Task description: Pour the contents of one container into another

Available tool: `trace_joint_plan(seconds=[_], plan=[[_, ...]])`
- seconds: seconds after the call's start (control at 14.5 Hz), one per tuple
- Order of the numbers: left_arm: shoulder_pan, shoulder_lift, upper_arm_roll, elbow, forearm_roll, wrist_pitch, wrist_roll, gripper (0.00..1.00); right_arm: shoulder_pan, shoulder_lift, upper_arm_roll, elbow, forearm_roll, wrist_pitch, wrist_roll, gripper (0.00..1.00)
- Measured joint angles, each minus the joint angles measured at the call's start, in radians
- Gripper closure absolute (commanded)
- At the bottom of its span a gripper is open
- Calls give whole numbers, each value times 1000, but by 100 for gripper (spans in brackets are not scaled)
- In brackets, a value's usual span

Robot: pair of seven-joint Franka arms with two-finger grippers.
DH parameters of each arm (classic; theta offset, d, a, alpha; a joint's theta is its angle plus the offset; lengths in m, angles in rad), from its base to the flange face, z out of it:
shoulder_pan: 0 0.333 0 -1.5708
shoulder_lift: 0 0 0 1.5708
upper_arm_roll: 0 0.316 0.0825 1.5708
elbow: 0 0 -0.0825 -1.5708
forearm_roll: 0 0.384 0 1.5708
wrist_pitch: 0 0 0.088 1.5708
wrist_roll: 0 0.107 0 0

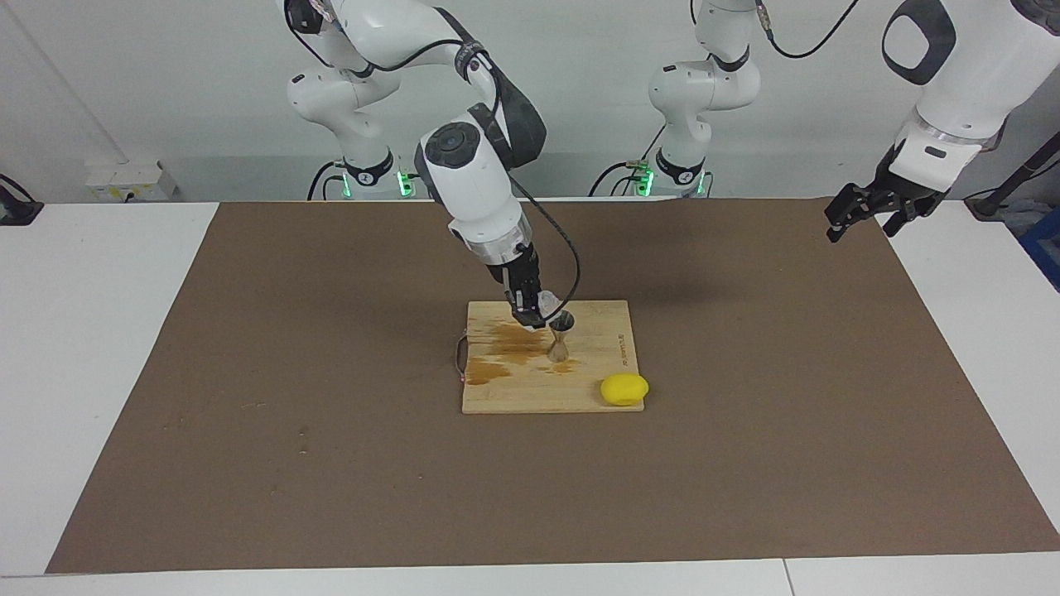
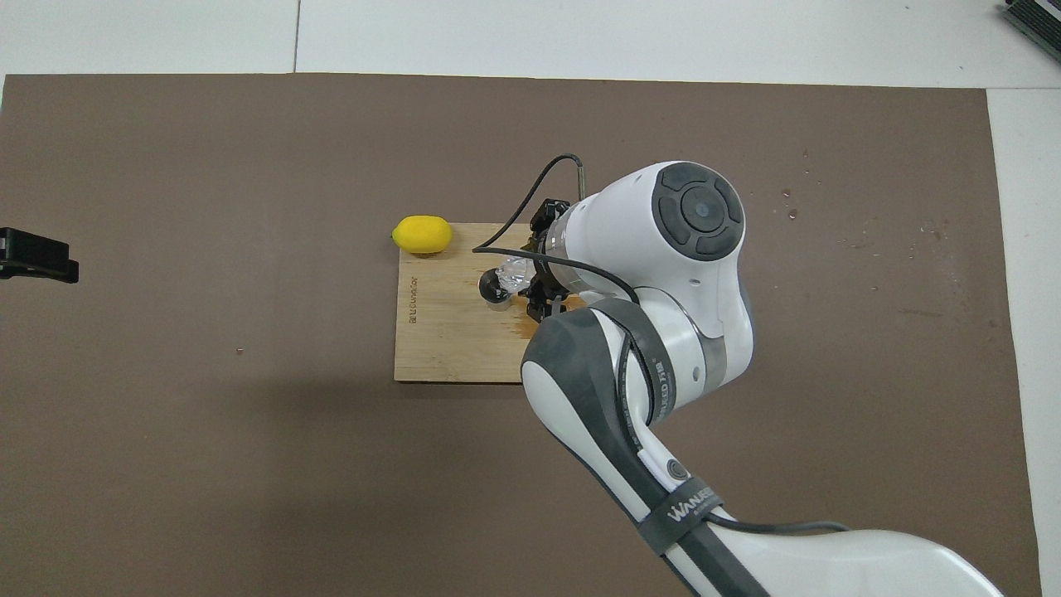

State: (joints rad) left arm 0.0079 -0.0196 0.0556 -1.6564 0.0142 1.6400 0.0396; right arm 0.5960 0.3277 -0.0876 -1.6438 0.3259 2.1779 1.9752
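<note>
Nearest the robots on the pale wooden cutting board [image 1: 580, 389], the right gripper [image 1: 534, 312] is clamped on the small clear textured glass cup [image 1: 548, 303], tipped over the open mouth of the silver hourglass-shaped metal jigger [image 1: 560, 338]. The jigger stands upright just beside the brown spill stains [image 1: 509, 343]; the cup's lip sits directly above its rim, leaning toward the left arm's end. Farther out, a yellow lemon [image 1: 624, 389] rests at the board's corner. The left gripper [image 1: 869, 211] waits wide open, well apart.

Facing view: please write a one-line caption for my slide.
Right pincer tips a small clear glass cup over the silver hourglass-shaped metal jigger on a stained wooden board; left pincer waits open.
</note>
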Motion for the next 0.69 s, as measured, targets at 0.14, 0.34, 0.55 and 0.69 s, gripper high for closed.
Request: trace_joint_plan(seconds=[0.14,0.34,0.55,0.69], plan=[[0,0,0,0,0,0,0,0,0,0,0,0,0,-1,0,100],[0,0,0,0,0,0,0,0,0,0,1,2,0,-1,1,100],[0,0,0,0,0,2,0,0,0,0,4,12,12,8,15,100],[-1,-2,-2,1,0,3,0,0,-1,0,3,16,50,28,19,100]])
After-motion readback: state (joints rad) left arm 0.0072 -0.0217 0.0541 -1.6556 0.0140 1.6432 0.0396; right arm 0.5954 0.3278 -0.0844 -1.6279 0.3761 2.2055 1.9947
